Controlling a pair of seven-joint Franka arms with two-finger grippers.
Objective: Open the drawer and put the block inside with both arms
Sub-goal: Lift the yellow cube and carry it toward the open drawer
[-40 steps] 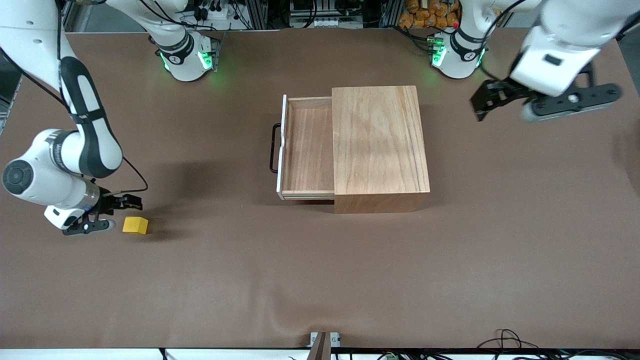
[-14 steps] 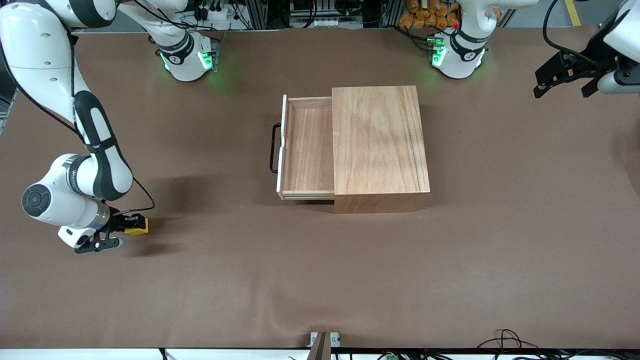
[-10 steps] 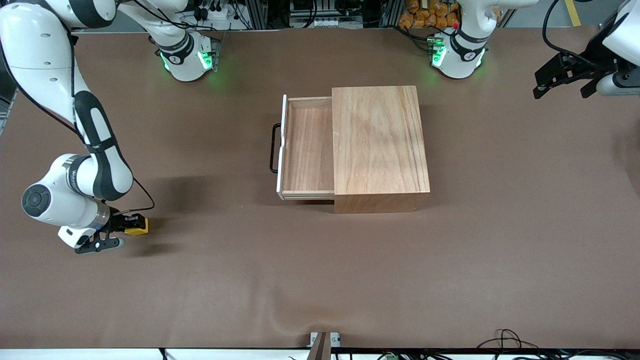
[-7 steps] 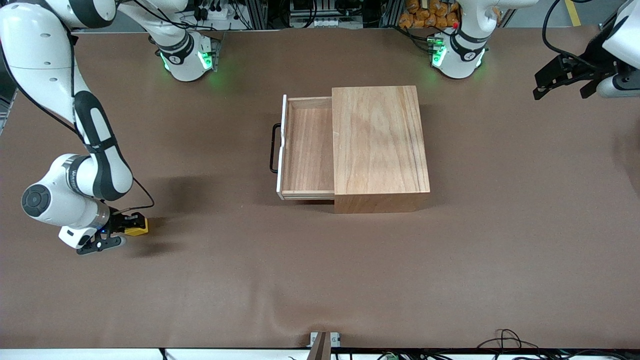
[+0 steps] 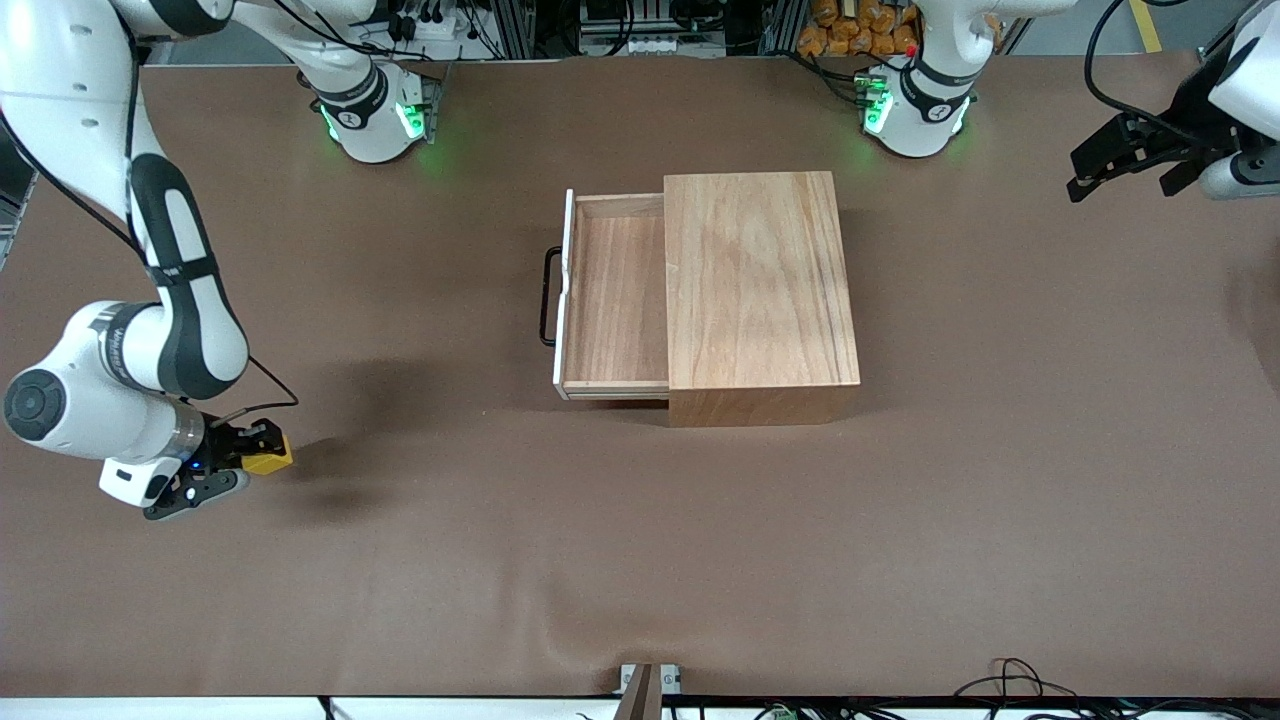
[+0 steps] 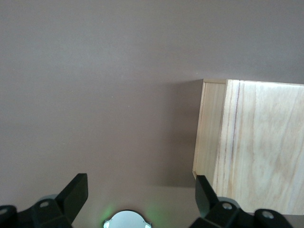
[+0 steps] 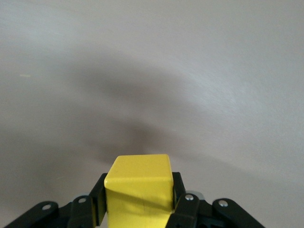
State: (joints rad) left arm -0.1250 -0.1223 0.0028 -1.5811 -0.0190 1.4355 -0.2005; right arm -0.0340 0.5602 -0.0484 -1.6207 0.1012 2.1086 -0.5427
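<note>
We see the right gripper (image 5: 243, 452) clamped on the yellow block (image 5: 268, 460), just above the tabletop (image 5: 640, 560) at its arm's end. The left gripper (image 5: 1125, 165) waits with fingers spread, holding nothing. The drawer (image 5: 612, 295) stands open.

Left pincer (image 6: 140, 199) fingers spread wide over bare brown tabletop (image 6: 95, 95); corner of light-wood box (image 6: 251, 147) in view, green glow between fingers.

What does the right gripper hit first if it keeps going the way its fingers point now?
Probably only bare table. The right gripper, shut on the block, points down at the table; its wrist view shows nothing else ahead.
</note>
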